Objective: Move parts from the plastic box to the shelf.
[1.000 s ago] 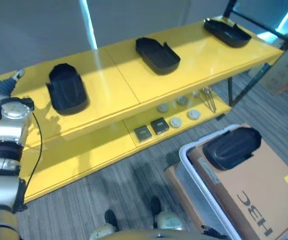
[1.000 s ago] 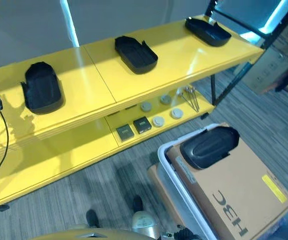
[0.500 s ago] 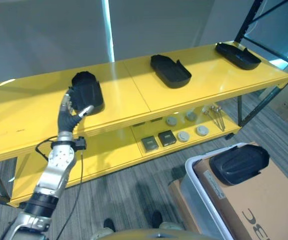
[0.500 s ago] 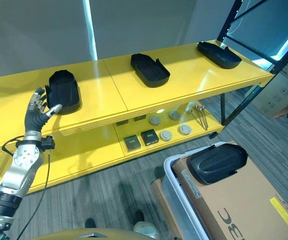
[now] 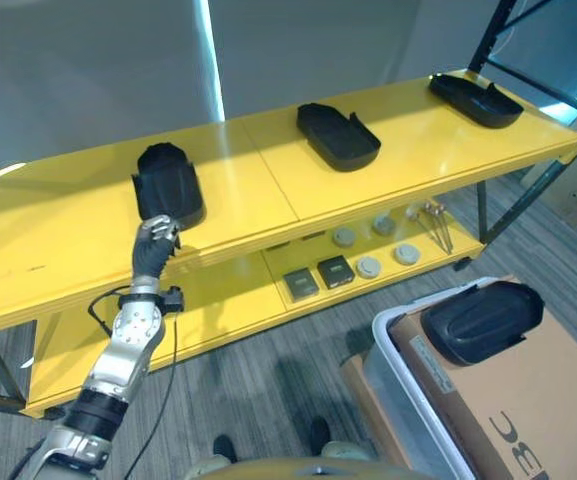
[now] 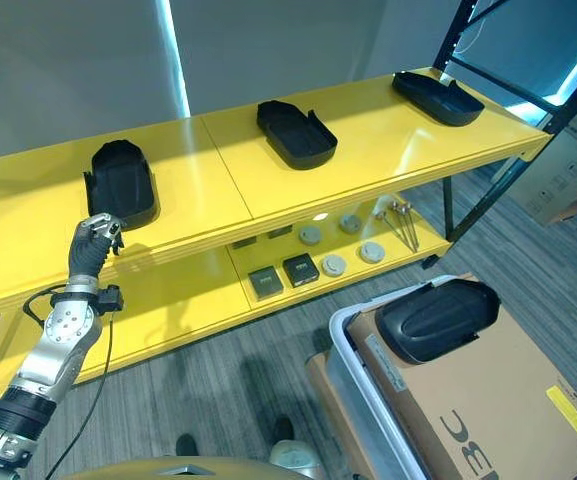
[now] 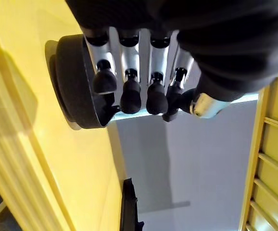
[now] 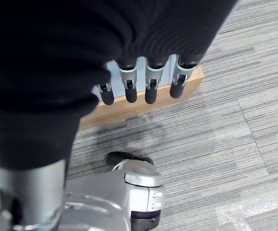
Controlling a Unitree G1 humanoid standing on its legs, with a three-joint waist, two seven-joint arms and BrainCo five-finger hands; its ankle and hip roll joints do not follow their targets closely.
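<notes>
1. the left hand (image 5: 154, 243) shows left of centre in the left eye view, raised at the front edge of the shelf's (image 5: 268, 190) top board, just below the leftmost black part (image 5: 167, 186). its fingers curl inward in a loose fist, with nothing between them; the left wrist view shows the dark fingertips (image 7: 129, 98) bunched in a row, apart from the part's rim (image 7: 76, 86).
2. the right hand (image 8: 139, 82) shows in its own wrist view, hanging over the grey carpet (image 8: 216, 144) beside a cardboard edge, fingers bent downward, holding nothing.
3. three black parts lie on the yellow top board: the leftmost one, a second part (image 5: 338, 135) at the upper middle and a third part (image 5: 475, 99) at the upper right. all sit well apart from one another.
4. a fourth part (image 5: 481, 319) rests at the lower right, on top of a brown carton (image 5: 528, 400) that sits inside the plastic box (image 5: 398, 370).
5. small round and square pieces (image 5: 353, 267) lie on the lower shelf board, centre of the frame.
6. judged from this, the placing of the leftmost part looks nearly finished, and the step in hand is closing the left hand at its near end to nudge it into place.
7. the next move calls for bringing a hand to the lower right, over the box, opening the fingers and closing round the fourth part, then carrying it to a free stretch of the top board.
</notes>
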